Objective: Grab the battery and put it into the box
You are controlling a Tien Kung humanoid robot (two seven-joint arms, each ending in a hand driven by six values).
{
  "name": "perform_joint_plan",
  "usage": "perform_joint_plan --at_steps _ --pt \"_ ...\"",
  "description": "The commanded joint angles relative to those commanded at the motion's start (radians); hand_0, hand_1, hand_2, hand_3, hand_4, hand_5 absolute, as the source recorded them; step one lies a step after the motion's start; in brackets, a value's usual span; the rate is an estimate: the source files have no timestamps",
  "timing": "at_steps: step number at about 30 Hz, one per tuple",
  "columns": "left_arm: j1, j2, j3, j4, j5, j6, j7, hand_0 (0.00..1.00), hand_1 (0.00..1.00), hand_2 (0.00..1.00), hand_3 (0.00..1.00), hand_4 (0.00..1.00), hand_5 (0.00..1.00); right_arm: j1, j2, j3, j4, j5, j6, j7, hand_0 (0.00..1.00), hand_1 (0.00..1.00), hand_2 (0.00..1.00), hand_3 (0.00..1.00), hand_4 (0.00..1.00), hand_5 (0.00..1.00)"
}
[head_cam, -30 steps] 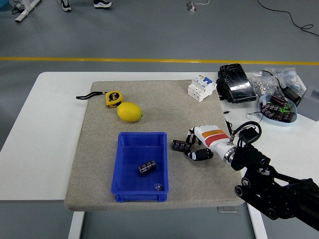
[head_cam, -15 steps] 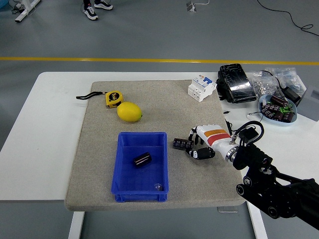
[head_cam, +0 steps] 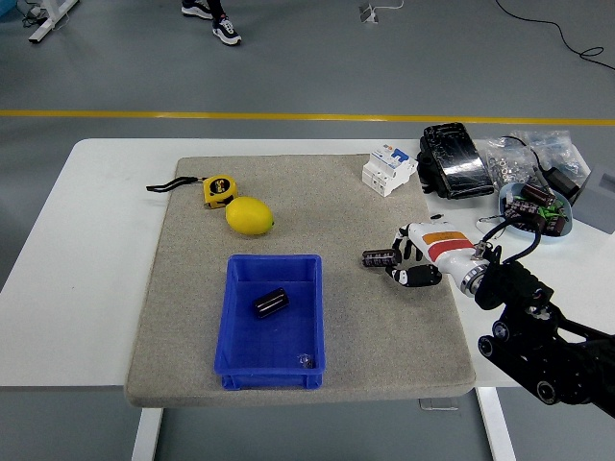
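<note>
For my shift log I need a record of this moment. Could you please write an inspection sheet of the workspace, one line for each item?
Surface: white table with a grey mat on it.
Job's things: one battery lies in the blue box; another battery is at the right hand's fingertips.
Clutter: lemon, tape measure, circuit breaker, black pouch, bowl of parts.
Grippers: right hand on the battery; left not seen.
Cables: black cable on the floor.
Surroundings: a person's shoes.

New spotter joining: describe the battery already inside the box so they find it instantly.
Start at the grey mat, then its blue plastic box. The small black cylindrical battery lies tilted mid-box; the only other item there is a tiny shiny piece by the near wall.
</note>
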Motion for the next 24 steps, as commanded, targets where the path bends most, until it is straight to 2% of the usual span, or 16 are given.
perform_joint_plan --at_steps 12,13,18,19,24 --pt "-0.003 -0.003 0.003 0.0 -0.003 0.001 -0.002 0.564 0.56 0.628 0.584 0.635 0.608 -0.003 -0.003 0.008 0.004 0.009 0.021 0.003 0.192 0.397 0.467 0.491 0.722 0.29" --pt "-0.003 -0.003 0.003 0.0 -0.003 0.001 -0.002 0.566 0.56 0.627 0.584 0.635 0.608 -0.003 -0.003 0.009 0.004 0.01 0.023 0.003 0.267 0.434 0.505 0.541 0.795 0.296" --pt "-0.001 -0.004 0.003 0.0 -0.003 0.001 -0.002 0.566 0.56 0.627 0.584 0.635 0.608 -0.003 -0.003 0.012 0.004 0.009 0.047 0.011 0.267 0.434 0.505 0.541 0.795 0.296" --pt "-0.001 -0.004 0.003 0.0 -0.003 0.0 -0.002 0.566 0.561 0.629 0.584 0.635 0.608 -0.003 -0.003 0.013 0.003 0.007 0.05 0.013 0.386 0.543 0.634 0.723 0.935 0.346" --pt "0.001 -0.004 0.001 0.0 0.0 0.0 0.0 0.566 0.561 0.629 0.584 0.635 0.608 -0.002 -0.003 0.018 0.003 -0.001 0.054 0.017 0.386 0.543 0.634 0.723 0.935 0.346"
